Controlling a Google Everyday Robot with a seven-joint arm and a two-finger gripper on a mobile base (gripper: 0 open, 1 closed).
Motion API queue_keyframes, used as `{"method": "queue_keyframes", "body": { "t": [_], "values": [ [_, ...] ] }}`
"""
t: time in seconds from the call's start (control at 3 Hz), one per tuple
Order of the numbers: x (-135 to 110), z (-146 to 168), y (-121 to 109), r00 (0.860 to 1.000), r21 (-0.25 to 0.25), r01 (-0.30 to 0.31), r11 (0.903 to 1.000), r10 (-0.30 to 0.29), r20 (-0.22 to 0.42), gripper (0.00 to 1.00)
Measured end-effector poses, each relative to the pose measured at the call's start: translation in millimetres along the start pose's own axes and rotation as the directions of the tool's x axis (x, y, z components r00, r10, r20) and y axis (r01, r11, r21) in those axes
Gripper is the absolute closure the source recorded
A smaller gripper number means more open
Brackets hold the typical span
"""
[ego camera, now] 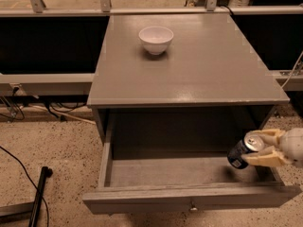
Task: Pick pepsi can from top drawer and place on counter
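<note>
The top drawer [156, 171] is pulled open below the counter [199, 67]. Its grey inside is bare, and a small knob sits on its front panel. My gripper [264, 148] reaches in from the right edge over the drawer's right end. Its pale fingers are shut on the pepsi can [245, 150]. The dark blue can is tilted, silver top toward the upper right, and held above the drawer floor.
A white bowl [155, 39] stands on the counter toward the back. Metal rails and dark openings run behind the cabinet. Cables and a black pole [39, 193] lie on the speckled floor at the left.
</note>
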State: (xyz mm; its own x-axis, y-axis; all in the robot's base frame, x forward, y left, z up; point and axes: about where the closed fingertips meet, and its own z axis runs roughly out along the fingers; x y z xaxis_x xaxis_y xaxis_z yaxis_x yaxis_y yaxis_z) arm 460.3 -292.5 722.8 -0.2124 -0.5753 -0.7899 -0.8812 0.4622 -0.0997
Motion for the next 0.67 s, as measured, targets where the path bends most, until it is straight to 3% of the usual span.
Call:
{"method": "queue_keyframes", "body": {
  "t": [0.33,0.67],
  "values": [
    [-71,-57,-17,0.991,0.012,0.095,0.9954,-0.096,0.094,1.00],
    [-120,-93,-33,0.983,-0.042,0.157,0.9867,-0.152,0.108,1.00]
  ]
}}
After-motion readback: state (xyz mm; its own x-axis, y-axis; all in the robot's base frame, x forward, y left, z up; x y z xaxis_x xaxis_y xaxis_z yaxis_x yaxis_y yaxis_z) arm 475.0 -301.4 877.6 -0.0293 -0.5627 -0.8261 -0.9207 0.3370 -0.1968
